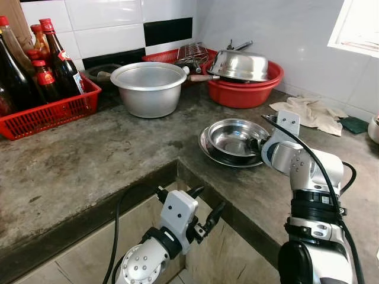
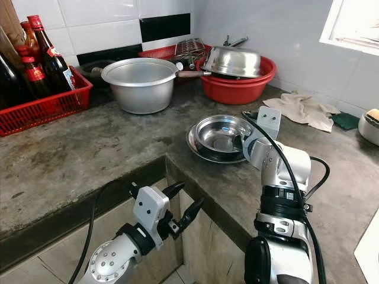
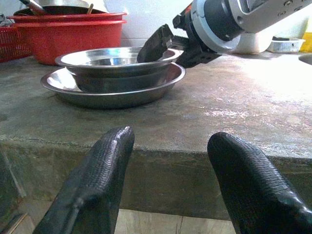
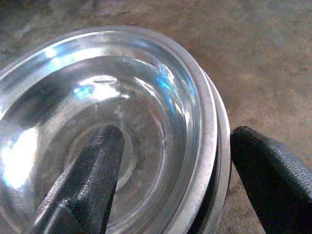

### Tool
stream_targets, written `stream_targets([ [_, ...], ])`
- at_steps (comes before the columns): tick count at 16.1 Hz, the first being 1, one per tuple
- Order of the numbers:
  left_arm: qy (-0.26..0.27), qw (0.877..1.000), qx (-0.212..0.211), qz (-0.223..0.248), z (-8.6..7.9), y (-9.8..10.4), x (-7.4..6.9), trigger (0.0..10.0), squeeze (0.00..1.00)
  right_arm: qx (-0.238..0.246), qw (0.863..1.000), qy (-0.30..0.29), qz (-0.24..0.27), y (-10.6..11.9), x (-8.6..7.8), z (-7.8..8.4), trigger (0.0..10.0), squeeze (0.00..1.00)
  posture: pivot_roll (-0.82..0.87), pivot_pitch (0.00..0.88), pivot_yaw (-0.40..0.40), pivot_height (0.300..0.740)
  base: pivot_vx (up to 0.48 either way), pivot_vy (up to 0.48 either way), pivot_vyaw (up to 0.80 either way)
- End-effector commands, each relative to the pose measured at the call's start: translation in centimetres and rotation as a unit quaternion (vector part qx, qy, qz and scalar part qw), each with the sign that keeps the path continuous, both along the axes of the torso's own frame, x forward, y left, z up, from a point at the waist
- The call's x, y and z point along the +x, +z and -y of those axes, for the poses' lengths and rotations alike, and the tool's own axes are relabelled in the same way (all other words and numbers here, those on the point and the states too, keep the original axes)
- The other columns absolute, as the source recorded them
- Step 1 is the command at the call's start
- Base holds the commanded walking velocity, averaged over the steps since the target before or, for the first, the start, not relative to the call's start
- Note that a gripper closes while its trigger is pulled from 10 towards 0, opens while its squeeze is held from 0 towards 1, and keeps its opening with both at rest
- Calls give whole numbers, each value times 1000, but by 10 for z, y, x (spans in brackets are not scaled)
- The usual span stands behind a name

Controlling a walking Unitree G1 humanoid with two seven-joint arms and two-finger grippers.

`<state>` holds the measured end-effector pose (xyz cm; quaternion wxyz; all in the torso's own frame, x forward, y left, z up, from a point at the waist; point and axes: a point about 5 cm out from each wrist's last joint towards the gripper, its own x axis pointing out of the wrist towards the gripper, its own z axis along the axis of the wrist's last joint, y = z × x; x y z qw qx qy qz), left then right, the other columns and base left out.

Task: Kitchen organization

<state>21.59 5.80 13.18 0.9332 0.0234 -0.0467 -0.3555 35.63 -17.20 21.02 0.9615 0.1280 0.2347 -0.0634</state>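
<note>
Nearest, the left hand [image 1: 204,208] hangs open below the worktop [image 1: 89,160] edge. The right hand [image 4: 170,165] straddles, fingers spread, the rim of one steel bowl [image 1: 235,137] nested in one shallow steel plate [image 1: 208,148]. Beyond stand one aluminium pot [image 1: 149,87], two stacked red basins [image 1: 243,92] and perhaps six bottles [image 1: 59,59] in one red basket [image 1: 50,113].

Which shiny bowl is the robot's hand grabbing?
The small steel bowl sitting in the steel plate. The right gripper has its open jaws around that bowl's rim. The big pot and upside-down bowl sit farther back, untouched.
</note>
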Motion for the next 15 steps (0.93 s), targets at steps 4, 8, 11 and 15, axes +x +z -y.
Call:
stream_targets([
  [4,3,1000,1,11,1,3,0,10000,0,3,1000,3,20,16,3,-2,10000,0,19,9,-48,740,0,0,0],
  [8,4,1000,2,10,1,3,1,10000,0,-2,1000,8,19,17,2,-4,10000,0,19,10,-50,740,0,0,0],
  [11,6,1000,2,11,1,3,1,10000,0,5,999,19,38,21,2,-9,10000,0,17,12,-50,740,0,0,0],
  [15,7,1000,3,11,1,3,2,10000,0,10,997,54,58,27,1,-21,10000,0,15,11,-48,740,0,0,0],
])
